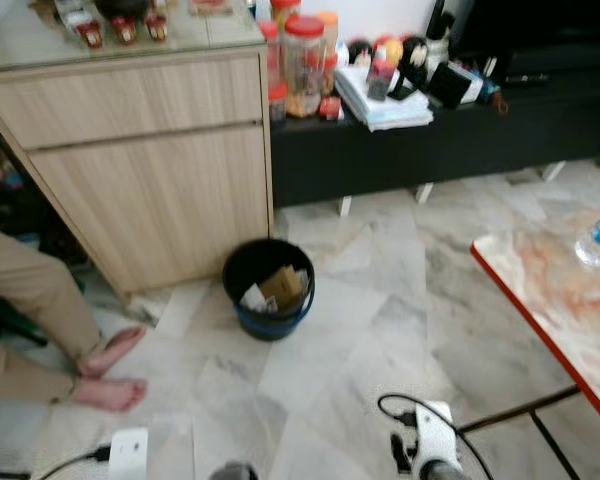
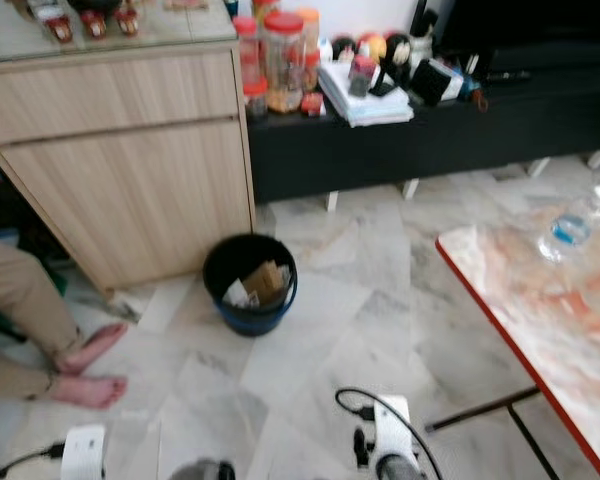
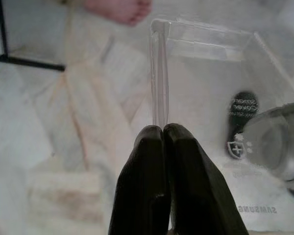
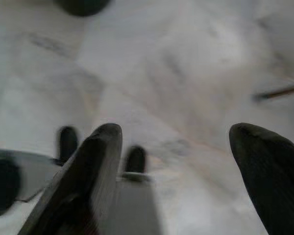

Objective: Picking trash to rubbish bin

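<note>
— What do the left gripper (image 3: 162,134) fingers (image 3: 142,186) hold?
— They press together on the rim of a clear plastic container (image 3: 206,73).
— Anything else near?
— A bare foot (image 3: 120,9) on the pale marble floor (image 3: 49,122), and a dark table leg (image 3: 1,29).

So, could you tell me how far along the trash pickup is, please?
Partly done, it seems. The bin already holds cardboard and paper. In hand: the left hand is shut on the edge of a clear plastic box, not yet binned. The right hand is open over the floor. Possibly left: a bottle on the table.
</note>
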